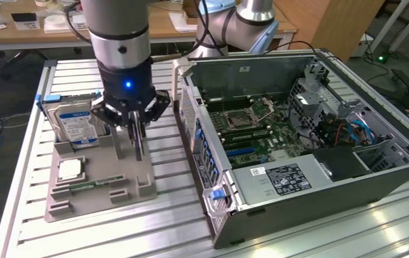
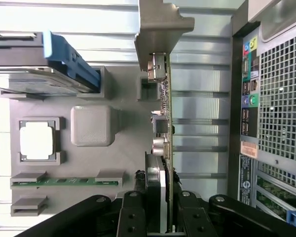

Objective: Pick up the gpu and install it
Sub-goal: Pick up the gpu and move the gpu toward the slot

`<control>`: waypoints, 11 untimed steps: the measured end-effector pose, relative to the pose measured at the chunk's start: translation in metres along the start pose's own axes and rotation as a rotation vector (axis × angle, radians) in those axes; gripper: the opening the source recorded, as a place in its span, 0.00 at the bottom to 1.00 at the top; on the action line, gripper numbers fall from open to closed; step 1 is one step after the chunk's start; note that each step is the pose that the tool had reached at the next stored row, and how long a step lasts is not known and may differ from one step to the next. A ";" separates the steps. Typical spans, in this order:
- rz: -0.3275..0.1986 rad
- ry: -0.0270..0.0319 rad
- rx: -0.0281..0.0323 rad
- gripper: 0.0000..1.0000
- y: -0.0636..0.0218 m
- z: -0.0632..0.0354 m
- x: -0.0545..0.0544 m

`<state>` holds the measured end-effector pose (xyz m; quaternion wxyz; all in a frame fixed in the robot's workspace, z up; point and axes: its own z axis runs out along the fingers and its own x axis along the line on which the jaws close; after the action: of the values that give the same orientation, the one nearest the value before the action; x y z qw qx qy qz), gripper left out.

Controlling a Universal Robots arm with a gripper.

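The gripper [image 1: 134,119] is narrowly closed, its fingers pinching the top edge of the gpu [image 2: 165,98]. The card stands upright on its long edge at the edge of the grey tray [image 1: 97,177] nearest the open computer case [image 1: 283,177], with its metal bracket [image 2: 160,24] past the tray's corner. I cannot tell whether it has left its slot. So the grasp looks made, but the card is not yet over the case, and the motherboard [image 1: 262,137] has no card fitted.
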<state>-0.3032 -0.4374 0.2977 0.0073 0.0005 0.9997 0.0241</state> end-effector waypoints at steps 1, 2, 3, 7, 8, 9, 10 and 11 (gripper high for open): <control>0.000 -0.0001 -0.0001 0.28 0.0002 -0.0049 0.000; 0.000 -0.0001 0.0000 0.28 0.0005 -0.0093 0.000; 0.000 -0.0001 -0.0001 0.28 0.0007 -0.0139 0.000; 0.000 0.0000 -0.0001 0.28 0.0016 -0.0318 0.000; 0.000 -0.0001 -0.0001 0.28 0.0018 -0.0366 -0.001; 0.000 0.0000 -0.0002 0.28 0.0020 -0.0411 -0.001; 0.000 -0.0002 -0.0007 0.28 0.0023 -0.0455 -0.001; 0.000 -0.0002 -0.0011 0.28 0.0025 -0.0500 -0.001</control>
<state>-0.3032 -0.4374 0.3478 0.0074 0.0005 0.9997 0.0246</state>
